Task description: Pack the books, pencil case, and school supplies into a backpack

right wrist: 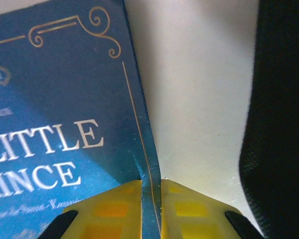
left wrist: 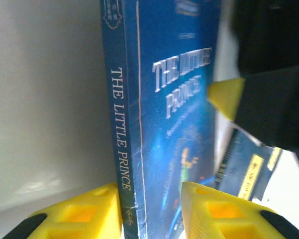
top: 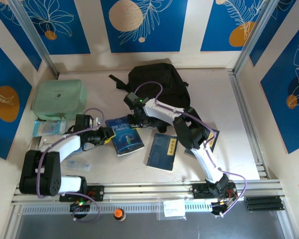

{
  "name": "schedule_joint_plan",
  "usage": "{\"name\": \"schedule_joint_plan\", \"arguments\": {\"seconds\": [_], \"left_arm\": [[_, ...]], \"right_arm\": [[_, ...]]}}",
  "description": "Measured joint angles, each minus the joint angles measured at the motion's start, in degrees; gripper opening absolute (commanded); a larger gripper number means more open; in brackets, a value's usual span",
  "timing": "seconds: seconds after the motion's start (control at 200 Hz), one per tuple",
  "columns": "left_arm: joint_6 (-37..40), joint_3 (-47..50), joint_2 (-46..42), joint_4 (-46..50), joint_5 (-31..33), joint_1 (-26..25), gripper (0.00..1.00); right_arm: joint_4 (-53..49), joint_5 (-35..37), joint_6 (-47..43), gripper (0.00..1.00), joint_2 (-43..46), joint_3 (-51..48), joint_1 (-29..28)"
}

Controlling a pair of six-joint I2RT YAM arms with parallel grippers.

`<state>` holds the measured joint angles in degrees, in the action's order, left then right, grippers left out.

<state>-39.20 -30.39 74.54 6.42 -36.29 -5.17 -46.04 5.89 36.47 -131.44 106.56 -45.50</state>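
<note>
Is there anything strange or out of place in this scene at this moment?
One thing stands out: both grippers are at The Little Prince book. The right gripper is pinched shut on one edge of it, and the left gripper straddles its spine. Nothing looks spilled or damaged.

High rear overview; both wrist views close on the same book [right wrist: 65,109].

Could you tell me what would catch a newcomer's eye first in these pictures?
Both grippers meet at the Little Prince book in the middle of the table: the right gripper pinches its edge, the left gripper straddles its spine. The black backpack lies behind it, at the far centre.
</note>
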Motion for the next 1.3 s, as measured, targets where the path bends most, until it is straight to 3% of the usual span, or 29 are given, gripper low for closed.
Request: {"name": "schedule_joint_plan", "arguments": {"seconds": [0.15,0.45,0.69,0.73,0.845,0.99,1.3], "left_arm": [[-0.7,0.0,-2.9,-3.4,-2.7,0.0,0.31],[-3.0,0.4,3.4,-8.4,-5.5,-0.2,0.27],[-2.4,0.0,4.7,-7.6,-4.3,-0.3,0.05],[-2.1,-0.4,4.7,-6.6,-3.7,-0.3,0.0],[0.4,-3.0,4.4,-1.4,-0.8,-0.5,0.0],[2.8,-7.8,0.3,4.9,4.0,-0.5,0.0],[2.8,-21.6,-3.5,6.5,7.3,-0.5,0.0]], "right_arm": [[0.6,0.1,0.7,0.11,0.4,-0.6,0.0],[1.6,0.0,1.6,0.11,0.7,-1.4,0.0],[2.7,-0.1,1.5,0.13,1.5,-2.5,0.0],[3.1,-0.1,1.5,0.16,1.8,-2.9,0.1],[6.9,-2.0,1.5,0.27,4.7,-6.9,0.4],[15.7,-10.1,2.8,0.37,14.8,-17.4,2.3],[32.8,-19.0,10.8,0.65,34.8,-31.7,13.8]]}}
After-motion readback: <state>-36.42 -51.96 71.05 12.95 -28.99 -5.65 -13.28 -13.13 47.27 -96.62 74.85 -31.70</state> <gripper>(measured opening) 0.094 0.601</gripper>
